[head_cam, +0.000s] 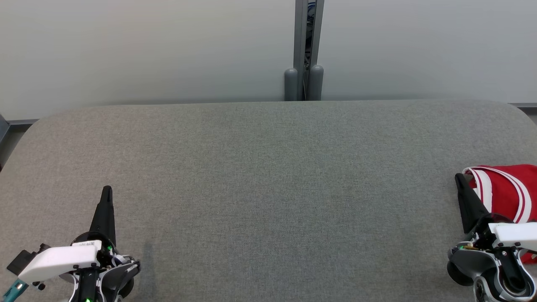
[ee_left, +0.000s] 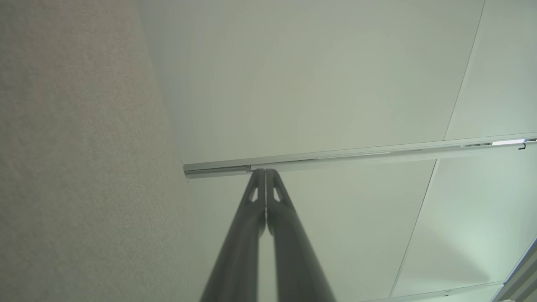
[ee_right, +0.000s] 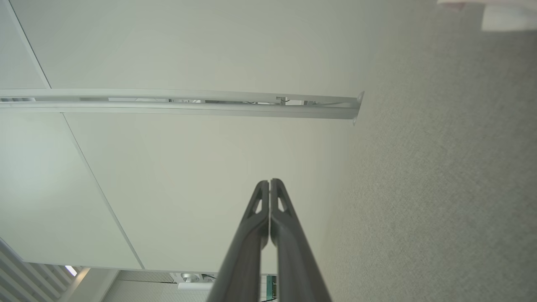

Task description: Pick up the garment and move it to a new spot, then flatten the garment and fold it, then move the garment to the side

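Note:
The garment (head_cam: 505,191), red with white stripes, lies bunched at the far right edge of the grey table (head_cam: 268,188), partly cut off by the picture's edge. My right gripper (head_cam: 459,178) is shut and empty, its tips just left of the garment. Along its own wrist view the right gripper (ee_right: 269,182) has both fingers pressed together, pointing at the pale wall. My left gripper (head_cam: 107,189) rests shut at the table's lower left, far from the garment. In the left wrist view the left gripper (ee_left: 265,171) holds nothing between its closed fingers.
White wall panels (head_cam: 147,50) rise behind the table, split by a grey metal post (head_cam: 308,50) at the middle back. A metal rail (ee_left: 356,155) crosses the wall, and the rail (ee_right: 180,102) also runs along the panels beside the right arm.

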`<state>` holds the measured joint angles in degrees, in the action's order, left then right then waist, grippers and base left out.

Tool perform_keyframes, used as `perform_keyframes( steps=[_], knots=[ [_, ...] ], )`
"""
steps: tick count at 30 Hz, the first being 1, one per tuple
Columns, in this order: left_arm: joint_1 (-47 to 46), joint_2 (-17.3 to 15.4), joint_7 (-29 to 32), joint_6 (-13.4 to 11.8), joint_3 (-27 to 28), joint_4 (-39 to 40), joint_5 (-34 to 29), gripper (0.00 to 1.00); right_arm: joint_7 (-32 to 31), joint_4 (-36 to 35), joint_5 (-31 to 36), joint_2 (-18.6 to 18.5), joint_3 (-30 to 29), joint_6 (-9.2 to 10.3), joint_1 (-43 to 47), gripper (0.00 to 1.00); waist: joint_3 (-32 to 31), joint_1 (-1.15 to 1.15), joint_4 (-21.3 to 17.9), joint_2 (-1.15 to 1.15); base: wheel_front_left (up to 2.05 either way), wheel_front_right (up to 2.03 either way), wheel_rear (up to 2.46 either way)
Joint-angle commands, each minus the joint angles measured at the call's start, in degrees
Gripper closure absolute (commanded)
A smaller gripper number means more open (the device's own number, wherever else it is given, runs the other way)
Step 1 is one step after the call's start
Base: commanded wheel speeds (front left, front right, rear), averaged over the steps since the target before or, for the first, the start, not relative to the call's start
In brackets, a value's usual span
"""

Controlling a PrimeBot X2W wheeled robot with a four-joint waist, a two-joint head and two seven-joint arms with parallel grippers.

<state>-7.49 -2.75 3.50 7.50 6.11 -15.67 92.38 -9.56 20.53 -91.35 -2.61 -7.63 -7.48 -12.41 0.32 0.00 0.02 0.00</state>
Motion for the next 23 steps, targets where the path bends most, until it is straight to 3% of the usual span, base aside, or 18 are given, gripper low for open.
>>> perform_keyframes(
  steps=[1, 23],
  knots=[
    [-0.87, -0.12, 0.11, 0.32, 0.24, -0.03, -0.14, 1.0, -0.18, -0.04, -0.31, -0.51, -0.19, -0.02, -0.43, 1.0, 0.0, 0.0, 0.0, 0.0, 0.0, 0.0, 0.0],
    [-0.87, -0.1, 0.14, 0.32, 0.25, -0.03, -0.18, 1.0, -0.18, -0.04, -0.31, -0.51, -0.19, -0.02, -0.43, 1.0, 0.0, 0.0, 0.0, 0.0, 0.0, 0.0, 0.0]
  ],
)
